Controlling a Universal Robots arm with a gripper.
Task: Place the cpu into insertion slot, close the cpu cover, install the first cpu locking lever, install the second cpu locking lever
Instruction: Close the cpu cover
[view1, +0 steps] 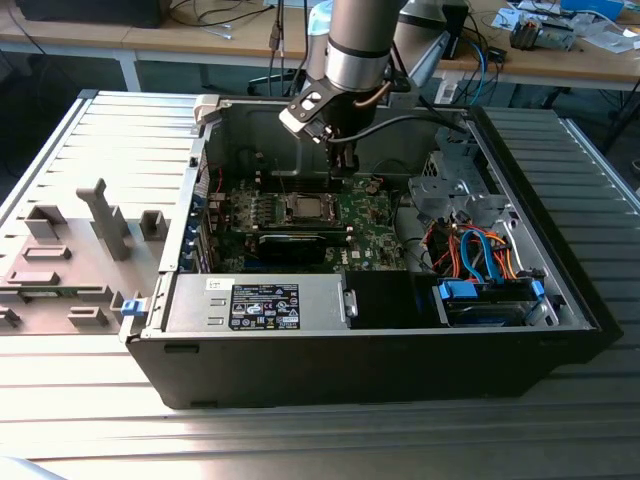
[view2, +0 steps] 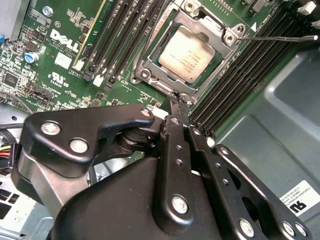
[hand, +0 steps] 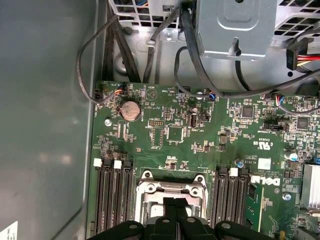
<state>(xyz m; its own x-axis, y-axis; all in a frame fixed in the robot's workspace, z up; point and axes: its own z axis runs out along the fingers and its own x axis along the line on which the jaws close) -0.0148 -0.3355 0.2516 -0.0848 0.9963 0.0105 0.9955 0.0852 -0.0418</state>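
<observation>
The cpu (view2: 186, 54) lies flat in the insertion slot (view2: 145, 75), its silver face up. The cpu cover (view2: 212, 25), a silver frame, lies down around it. A thin silver locking lever (view2: 280, 37) sticks out from one corner of the socket, over the memory slots. My gripper (view2: 176, 102) is shut with nothing seen between its fingers, its tips just off the socket's edge. In the exterior view the gripper (view1: 345, 165) hangs inside the open computer case, a little behind the socket (view1: 305, 207). The first wrist view has the fingertips (hand: 172, 202) over the socket frame (hand: 170, 189).
Long black memory slots (view2: 122, 37) flank the socket on both sides. A long black card (view1: 300, 243), the power supply (view1: 260, 300) and a drive bay with blue and orange cables (view1: 480, 260) fill the case. Grey fixtures (view1: 105, 215) stand on the exterior view's left.
</observation>
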